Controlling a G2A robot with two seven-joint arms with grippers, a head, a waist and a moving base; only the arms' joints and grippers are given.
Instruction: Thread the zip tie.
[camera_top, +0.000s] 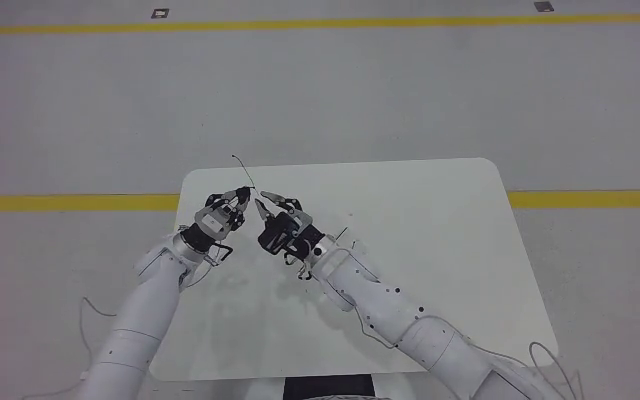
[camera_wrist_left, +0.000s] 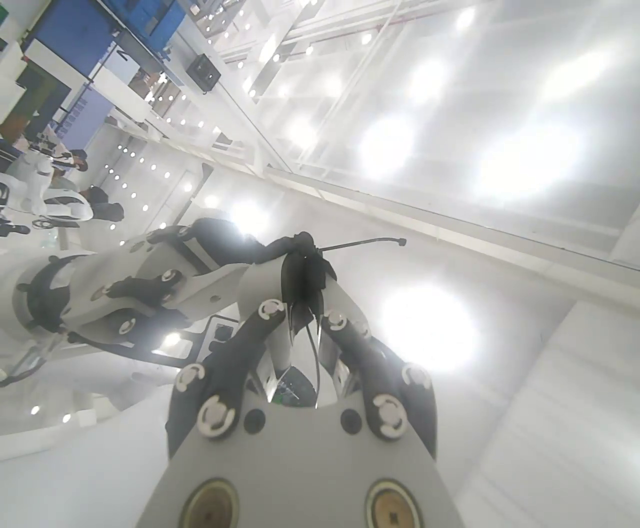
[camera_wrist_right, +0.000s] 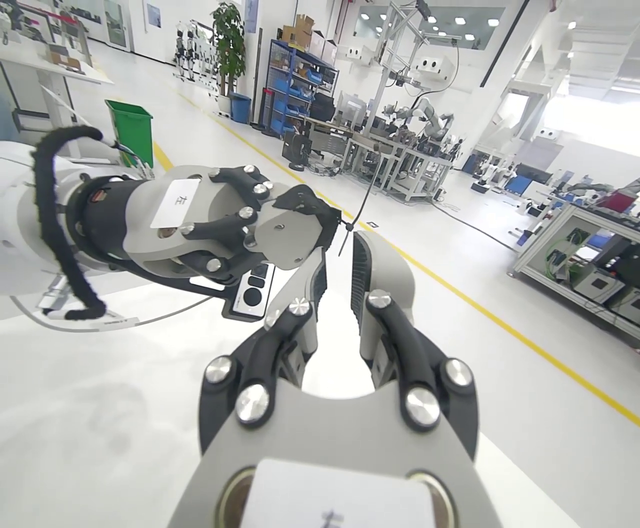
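- Left wrist view: left claw (camera_wrist_left: 305, 272) closed, dark pads pinching the thin black plastic zip tie (camera_wrist_left: 361, 244). One slim end sticks out past the fingertips; another strand runs back between the fingers.
- Right wrist view: right claw (camera_wrist_right: 341, 249) open, ribbed pads apart, tips just beside the tie's small head. The long tail rises beyond.
- Top view: both claws meet tip to tip above the white rounded desk (camera_top: 440, 260), near its far left corner. The tie's tail reaches past the far edge.
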